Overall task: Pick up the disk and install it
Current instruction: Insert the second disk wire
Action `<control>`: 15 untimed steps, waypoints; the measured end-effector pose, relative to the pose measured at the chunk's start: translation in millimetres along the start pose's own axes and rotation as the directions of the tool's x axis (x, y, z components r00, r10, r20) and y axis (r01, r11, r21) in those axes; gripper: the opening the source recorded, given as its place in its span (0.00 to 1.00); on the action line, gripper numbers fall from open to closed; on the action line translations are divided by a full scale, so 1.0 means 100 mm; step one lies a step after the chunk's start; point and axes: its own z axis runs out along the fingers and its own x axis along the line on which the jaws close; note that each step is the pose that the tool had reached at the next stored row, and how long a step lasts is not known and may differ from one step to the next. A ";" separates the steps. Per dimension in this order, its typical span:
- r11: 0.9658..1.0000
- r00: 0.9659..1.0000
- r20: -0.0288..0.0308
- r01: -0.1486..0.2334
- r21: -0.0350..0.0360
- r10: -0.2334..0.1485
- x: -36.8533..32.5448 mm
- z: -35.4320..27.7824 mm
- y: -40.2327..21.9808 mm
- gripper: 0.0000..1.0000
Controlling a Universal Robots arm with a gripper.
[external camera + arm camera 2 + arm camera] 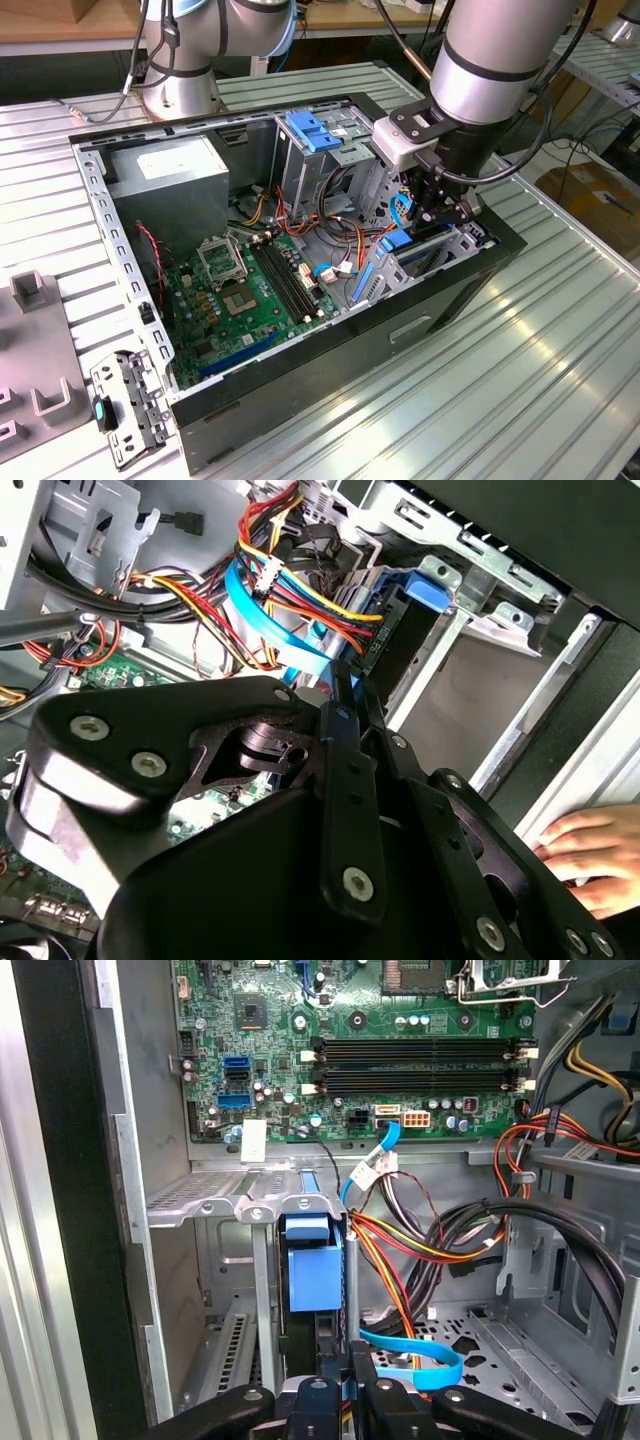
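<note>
The disk stands on edge in the metal bay at the open computer case's (300, 395) corner on the exterior view's right. Its blue side rail (312, 1275) sits between two bay walls in the first wrist view. In the second wrist view its dark end with the blue tab (405, 620) lies just past my fingertips. My gripper (440, 215) hangs inside the case right over that bay. Its black fingers (350, 770) are shut together, tips at the disk's edge (348, 1390). I cannot tell whether they touch it.
Bundled power wires and a blue flat cable (265, 620) run close beside the fingers. A green motherboard (250, 290), a grey power-supply box (170, 170) and a drive cage with a blue bracket (315, 130) are also in the case. A person's hand (585, 855) shows beyond the case edge.
</note>
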 end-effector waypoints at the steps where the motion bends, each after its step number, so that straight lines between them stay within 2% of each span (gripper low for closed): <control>1: 1.000 1.000 0.000 0.000 0.000 0.000 0.000 -0.002 -0.001 0.16; 6: 1.000 1.000 0.000 0.001 0.000 -0.001 0.006 0.004 0.000 0.16; 9: 1.000 1.000 0.002 0.012 -0.001 -0.012 0.006 0.006 0.000 0.16; 15: 1.000 1.000 0.002 0.012 -0.001 -0.012 0.005 -0.012 -0.004 0.16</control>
